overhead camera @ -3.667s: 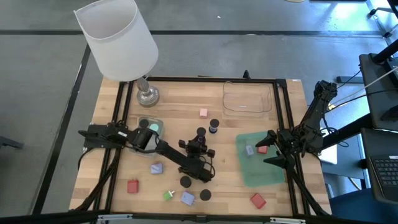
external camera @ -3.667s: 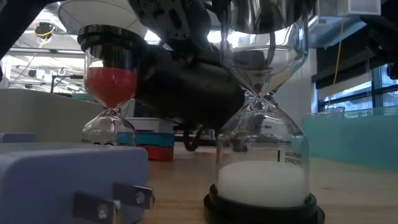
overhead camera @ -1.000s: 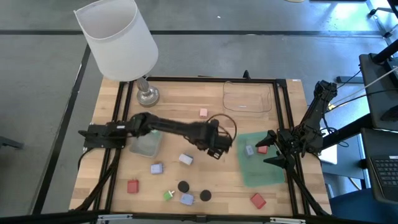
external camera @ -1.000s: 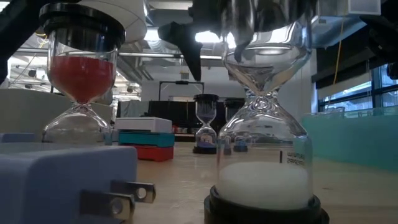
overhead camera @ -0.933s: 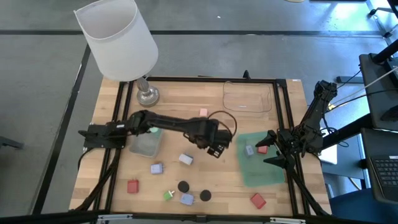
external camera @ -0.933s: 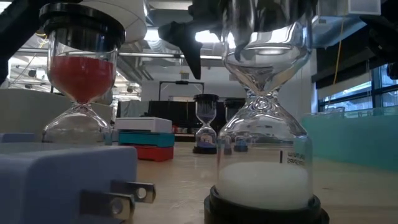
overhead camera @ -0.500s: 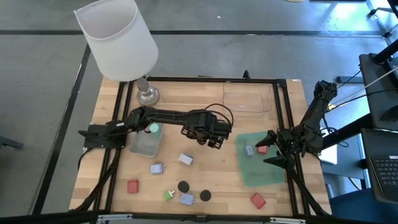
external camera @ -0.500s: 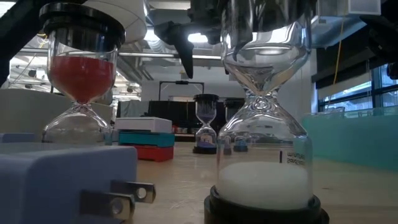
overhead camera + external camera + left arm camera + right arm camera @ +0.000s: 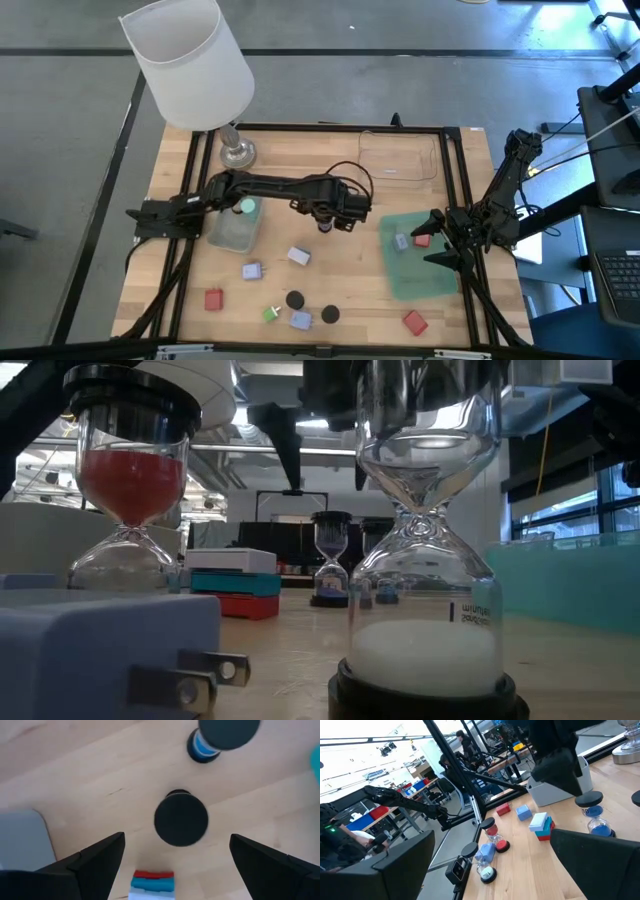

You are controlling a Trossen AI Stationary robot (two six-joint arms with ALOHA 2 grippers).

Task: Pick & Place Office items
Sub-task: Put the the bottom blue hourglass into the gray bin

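Left gripper (image 9: 327, 215) above black-capped hourglass (image 9: 181, 818), mid-table.
Jaws wide apart, holding nothing; blue-sand hourglass (image 9: 220, 737) just beyond. Right gripper (image 9: 432, 238) waits over green tray (image 9: 425, 278), jaws spread, empty.

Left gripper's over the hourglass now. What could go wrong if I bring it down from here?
The left gripper, open, hangs above the upright black-capped hourglass; a glancing finger may topple it. The blue-sand hourglass stands close beside it and could get knocked too.
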